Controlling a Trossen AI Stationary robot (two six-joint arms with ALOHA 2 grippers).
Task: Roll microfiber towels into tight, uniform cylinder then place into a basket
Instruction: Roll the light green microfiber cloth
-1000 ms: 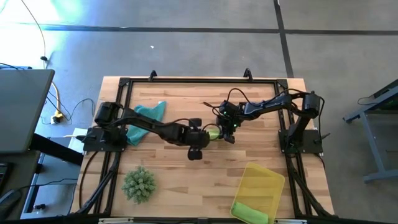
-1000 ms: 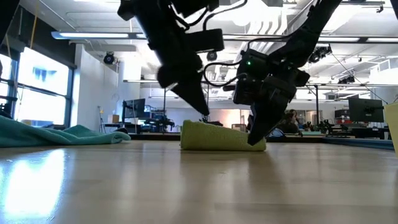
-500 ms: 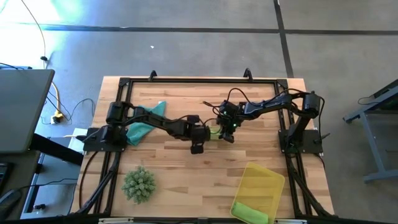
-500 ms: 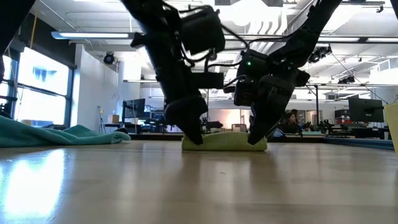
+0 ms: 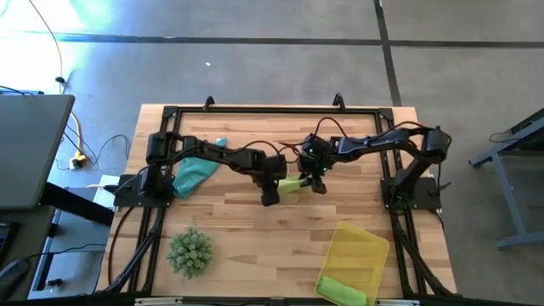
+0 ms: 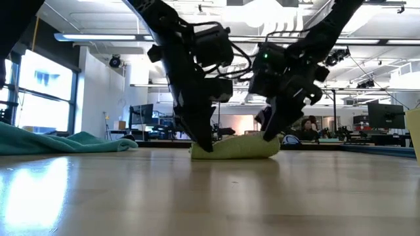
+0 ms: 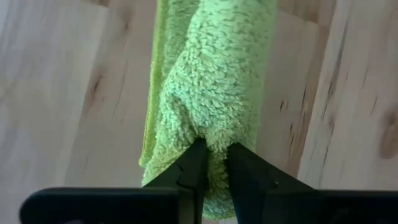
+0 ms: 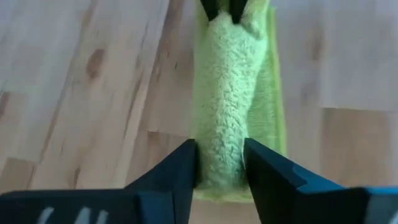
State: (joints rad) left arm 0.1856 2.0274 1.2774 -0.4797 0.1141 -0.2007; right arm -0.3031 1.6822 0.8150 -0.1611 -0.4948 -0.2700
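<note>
Pale yellow-green fluffy microfiber towel (image 5: 291,184), rolled into a short fat cylinder w/ a flat flap of cloth along one side, lies on the light wooden slatted table (image 5: 255,246) about mid-table, a bit toward the far edge. Left pincer (image 7: 211,163) sits at one end of the roll, fingers nearly together w/ a pinch of pile nipped between the tips, so it's gripping that end. Prob. to stop the roll springing open. Right pincer (image 8: 219,163) is at the opposite end, jaws apart and straddling the roll, pads beside the cloth; can't tell if they press it, looks more like loose bracketing than a clamp. In the low view the roll rests on the table, both pincers down at its ends, one at each, which keeps the cylinder even along its length. Shallow rectangular translucent yellow plastic basket (image 5: 357,255) stands at the near edge toward the right corner, well apart from the roll, w/ a bright green rolled towel (image 5: 342,289) already at its near end. Teal loose towel (image 5: 195,167) is heaped near the left edge, under the left arm, not yet rolled. Spiky green plant-like ball (image 5: 189,252) near the near-left corner, no part in this. Judged: roll about done, lift + carry to basket is next; w/ only one end nipped it could sag or unwind.
</note>
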